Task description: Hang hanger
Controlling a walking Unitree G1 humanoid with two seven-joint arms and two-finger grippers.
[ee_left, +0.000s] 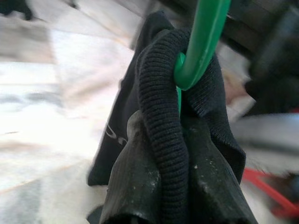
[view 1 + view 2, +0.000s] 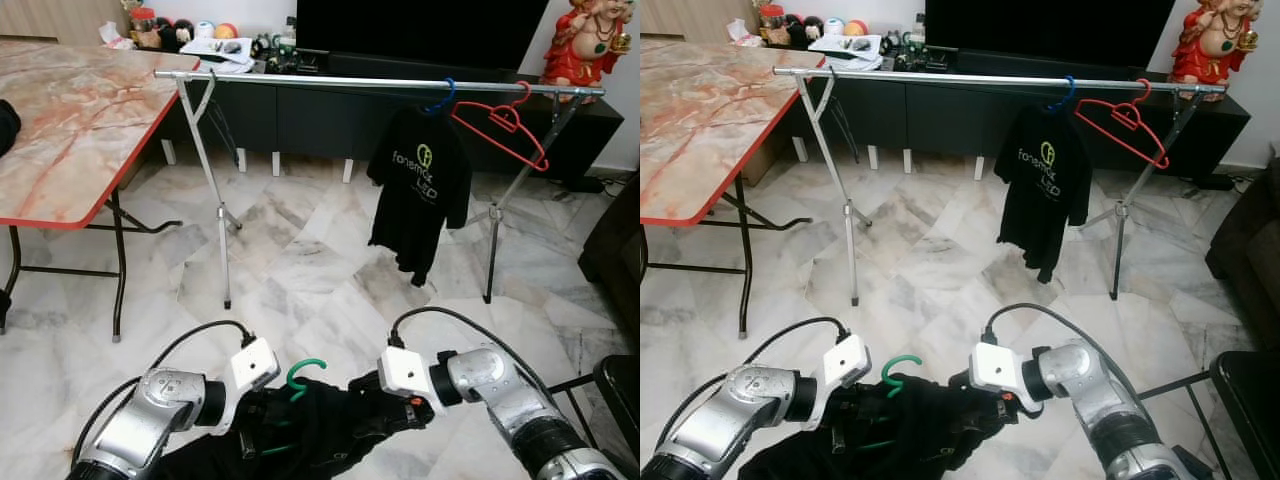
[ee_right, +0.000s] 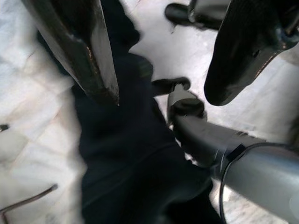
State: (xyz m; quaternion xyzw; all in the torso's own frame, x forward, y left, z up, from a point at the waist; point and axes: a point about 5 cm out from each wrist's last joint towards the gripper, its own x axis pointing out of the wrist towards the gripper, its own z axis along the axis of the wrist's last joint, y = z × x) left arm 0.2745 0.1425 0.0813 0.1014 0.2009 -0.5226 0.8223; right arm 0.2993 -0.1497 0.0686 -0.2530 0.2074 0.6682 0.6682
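While your left gripper pinches the black shirt collar and your right gripper gapes, the green hanger may slip free before reaching the rail.

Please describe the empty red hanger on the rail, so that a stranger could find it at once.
Look at the long silver rail standing before the dark TV cabinet. Near its right end, beside the black T-shirt hung on a blue hook, hangs the red hanger. It carries no garment, and it hangs tilted.
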